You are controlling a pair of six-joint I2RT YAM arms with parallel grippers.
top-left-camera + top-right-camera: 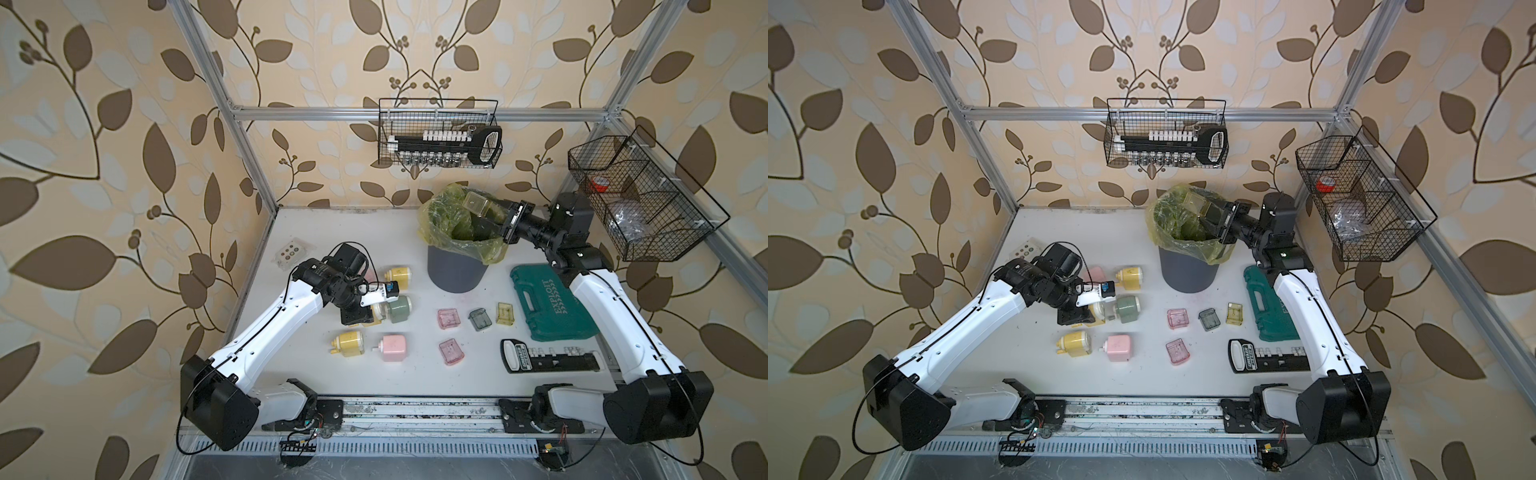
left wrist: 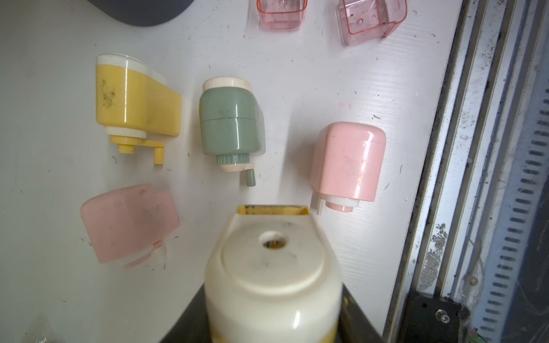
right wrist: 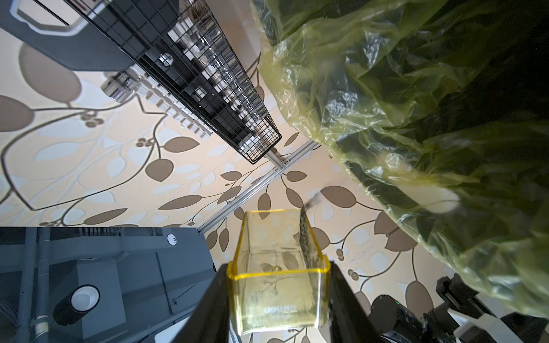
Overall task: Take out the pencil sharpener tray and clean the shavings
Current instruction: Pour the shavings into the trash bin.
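My right gripper [image 3: 277,297] is shut on a clear yellow tray [image 3: 276,261], its two black fingers pressing the side walls. In both top views the tray [image 1: 477,204] hangs tipped above the bag-lined bin [image 1: 457,270]. A dark speckled streak of shavings [image 3: 307,240] runs along one tray wall and blurs at the open mouth. My left gripper [image 2: 271,320] is shut on a cream and yellow pencil sharpener [image 2: 273,267], whose tray slot [image 2: 273,210] gapes empty. A top view shows that gripper [image 1: 357,318] low over the table's left half.
Loose sharpeners lie round the left arm: yellow [image 1: 399,275], green [image 1: 400,309], yellow [image 1: 348,343], pink [image 1: 392,348]. Emptied trays [image 1: 449,319] lie mid-table. A green tool case [image 1: 548,307] and socket rail [image 1: 548,359] sit under the right arm. Wire baskets [image 1: 640,199] hang behind.
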